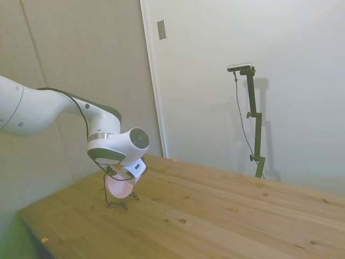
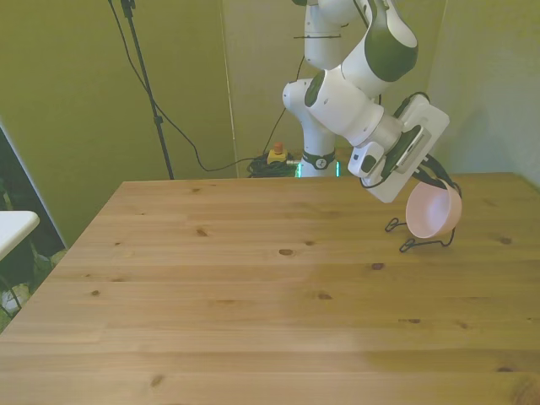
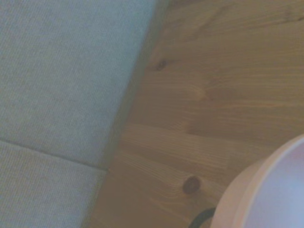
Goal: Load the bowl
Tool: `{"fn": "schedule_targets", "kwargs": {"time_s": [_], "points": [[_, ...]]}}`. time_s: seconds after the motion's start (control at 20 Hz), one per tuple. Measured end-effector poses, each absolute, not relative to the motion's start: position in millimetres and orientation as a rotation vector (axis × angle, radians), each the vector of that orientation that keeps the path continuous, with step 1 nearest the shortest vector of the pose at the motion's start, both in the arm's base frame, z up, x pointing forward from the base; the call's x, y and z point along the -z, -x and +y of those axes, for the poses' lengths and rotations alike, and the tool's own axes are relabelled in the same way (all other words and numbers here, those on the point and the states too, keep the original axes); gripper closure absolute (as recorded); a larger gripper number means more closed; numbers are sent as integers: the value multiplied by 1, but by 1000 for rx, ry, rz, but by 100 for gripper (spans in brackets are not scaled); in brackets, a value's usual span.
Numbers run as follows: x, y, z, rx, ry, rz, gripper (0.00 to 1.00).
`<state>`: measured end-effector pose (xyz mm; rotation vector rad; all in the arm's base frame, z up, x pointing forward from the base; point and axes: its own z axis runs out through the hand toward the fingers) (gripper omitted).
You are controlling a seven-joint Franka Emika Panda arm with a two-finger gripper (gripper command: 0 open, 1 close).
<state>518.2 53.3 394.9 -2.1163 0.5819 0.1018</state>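
The table (image 2: 253,295) is a broad slab of pale wooden planks with dark knots scattered over it, and most of its top lies bare. In the front view a corner of something white (image 2: 15,226) shows just off the table's left edge. Beyond the far edge a bundle of cables (image 2: 268,162) lies on the floor against a yellowish wall (image 2: 76,93); in the side view the walls are plain and pale, with a white door frame (image 1: 153,81) and a small grey plate (image 1: 161,29) fixed beside it.

The white arm (image 2: 354,93) comes down from above the far edge and bends toward the table's far corner on the front view's right, its wrist tipped steeply down. The tool (image 2: 434,181) hangs low over that corner, right at the bowl's upper rim; its fingers are closed on it.

The bowl (image 2: 433,211) is small, round, smooth and pale pink. The gripper holds it tilted by its rim, its hollow facing the front view's left, at a thin black wire rack (image 2: 422,243) that rests on the table near that far corner. The wrist view shows the bowl's pink rim (image 3: 266,190) close up and blurred, with the table's edge beside it.
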Motion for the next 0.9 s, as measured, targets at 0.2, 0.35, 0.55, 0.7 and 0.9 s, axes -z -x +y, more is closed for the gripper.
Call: {"fn": "schedule_targets", "kwargs": {"time_s": [0.2, 0.35, 0.55, 0.7, 0.9], "points": [[-393, -519, 53, -97, 2119, 590, 100], [-389, -519, 52, -100, 2120, 596, 100], [-384, -520, 52, -110, 2121, 604, 100], [-381, -519, 52, -114, 2122, 608, 0], [-378, -512, 50, -122, 2121, 617, 0]]}}
